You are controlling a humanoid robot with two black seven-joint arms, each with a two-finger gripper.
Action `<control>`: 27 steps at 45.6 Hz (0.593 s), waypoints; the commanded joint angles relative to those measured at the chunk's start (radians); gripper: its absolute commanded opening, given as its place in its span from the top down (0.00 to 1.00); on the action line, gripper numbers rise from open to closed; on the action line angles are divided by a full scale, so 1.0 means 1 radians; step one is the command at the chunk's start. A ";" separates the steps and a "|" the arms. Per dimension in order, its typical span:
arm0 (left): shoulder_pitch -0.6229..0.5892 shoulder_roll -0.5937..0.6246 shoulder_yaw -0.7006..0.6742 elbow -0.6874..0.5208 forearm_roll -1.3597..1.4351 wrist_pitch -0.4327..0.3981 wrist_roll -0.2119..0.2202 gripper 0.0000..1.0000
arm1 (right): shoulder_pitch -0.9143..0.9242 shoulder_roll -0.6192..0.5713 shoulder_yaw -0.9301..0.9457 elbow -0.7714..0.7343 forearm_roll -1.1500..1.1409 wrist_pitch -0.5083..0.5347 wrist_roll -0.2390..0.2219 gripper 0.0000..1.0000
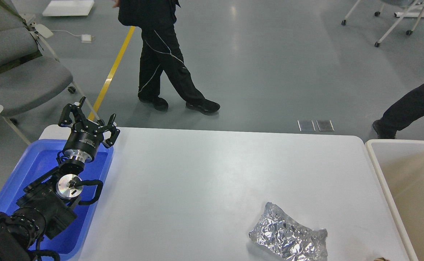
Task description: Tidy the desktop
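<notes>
The white desktop (212,174) fills the middle of the head view. A crumpled silver foil bag (288,237) lies on it near the front right. My left gripper (95,111) is open and empty, raised over the far end of the blue tray (20,170) at the desktop's left edge, far from the foil. My right gripper is out of view.
A beige-white bin (411,188) stands against the desktop's right edge. A small brown thing (380,259) peeks in at the bottom right edge. A grey chair (20,78) is at the far left. A person (164,54) walks behind the table; another's leg (411,108) is at the right.
</notes>
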 commanded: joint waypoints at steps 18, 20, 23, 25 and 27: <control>0.000 0.000 0.000 0.000 0.000 0.000 0.000 0.00 | -0.182 0.220 0.046 -0.367 0.075 0.007 0.007 1.00; 0.000 0.000 0.000 0.000 0.000 0.000 0.000 0.00 | -0.184 0.221 0.046 -0.369 0.075 0.007 0.007 1.00; 0.000 0.000 0.000 0.000 0.000 0.000 0.000 0.00 | -0.182 0.221 0.048 -0.369 0.076 0.005 0.006 1.00; 0.002 0.000 0.000 0.000 0.000 0.000 0.000 0.00 | -0.182 0.221 0.048 -0.369 0.076 0.007 0.006 1.00; 0.000 0.000 0.000 0.000 0.000 0.000 0.000 0.00 | -0.184 0.221 0.048 -0.370 0.075 0.007 0.003 1.00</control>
